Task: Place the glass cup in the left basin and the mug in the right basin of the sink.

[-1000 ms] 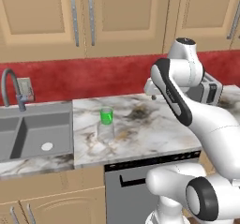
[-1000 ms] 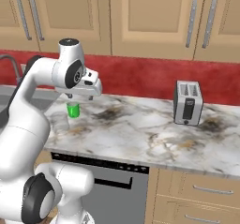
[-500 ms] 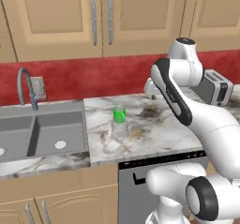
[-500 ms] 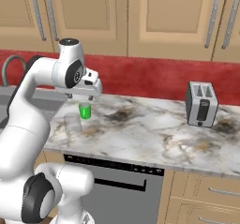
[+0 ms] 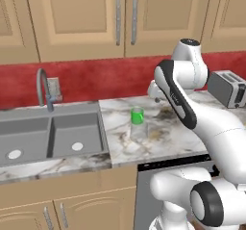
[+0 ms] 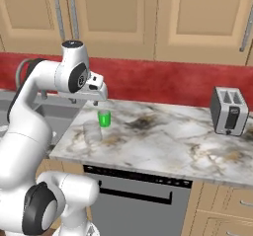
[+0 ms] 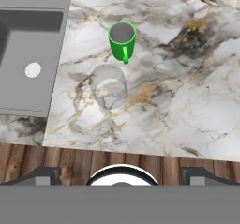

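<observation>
Held open and empty, the hand (image 6: 97, 101) is poised above the glass cup (image 7: 108, 85), near the worktop's (image 7: 187, 101) front edge, mug (image 7: 122, 40) behind it.

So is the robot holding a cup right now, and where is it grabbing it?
Nothing is held. The pincer is open above the counter; the mug and glass stand free.

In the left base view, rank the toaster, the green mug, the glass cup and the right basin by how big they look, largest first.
1. Right basin, clearly the largest.
2. Toaster, though the frame edge cuts it off.
3. Glass cup and green mug: these look about alike; the cup stands nearer the camera, so no ranking between them.
</observation>
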You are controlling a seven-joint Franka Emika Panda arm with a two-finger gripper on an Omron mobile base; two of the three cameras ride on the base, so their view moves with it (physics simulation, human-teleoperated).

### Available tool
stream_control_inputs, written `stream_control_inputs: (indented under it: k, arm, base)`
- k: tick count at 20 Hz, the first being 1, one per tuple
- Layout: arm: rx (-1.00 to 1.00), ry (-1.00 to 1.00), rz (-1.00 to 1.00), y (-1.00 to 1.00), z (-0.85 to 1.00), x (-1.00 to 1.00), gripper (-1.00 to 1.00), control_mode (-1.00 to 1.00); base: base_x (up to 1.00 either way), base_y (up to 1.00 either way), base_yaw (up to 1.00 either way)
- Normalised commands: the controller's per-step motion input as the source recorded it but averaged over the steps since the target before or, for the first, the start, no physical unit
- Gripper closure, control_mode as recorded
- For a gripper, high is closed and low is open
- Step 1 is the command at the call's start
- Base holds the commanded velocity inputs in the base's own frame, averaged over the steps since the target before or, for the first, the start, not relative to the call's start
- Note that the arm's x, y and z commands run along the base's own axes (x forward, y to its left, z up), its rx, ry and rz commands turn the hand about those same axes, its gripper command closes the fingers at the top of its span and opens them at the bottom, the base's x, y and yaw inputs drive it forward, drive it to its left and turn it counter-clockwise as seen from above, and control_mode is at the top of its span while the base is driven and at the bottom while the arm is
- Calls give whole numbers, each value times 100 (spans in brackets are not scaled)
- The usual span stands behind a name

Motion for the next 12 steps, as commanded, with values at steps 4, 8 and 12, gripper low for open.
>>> stream_control_inputs:
  k: [4, 8, 12]
  arm:
    - [0, 0, 0, 0, 0, 0, -100, 100]
    - [0, 0, 0, 0, 0, 0, -100, 100]
    - [0, 0, 0, 0, 0, 0, -100, 100]
  base:
    - [-1, 43, 0]
    - [0, 38, 0]
    - [0, 41, 0]
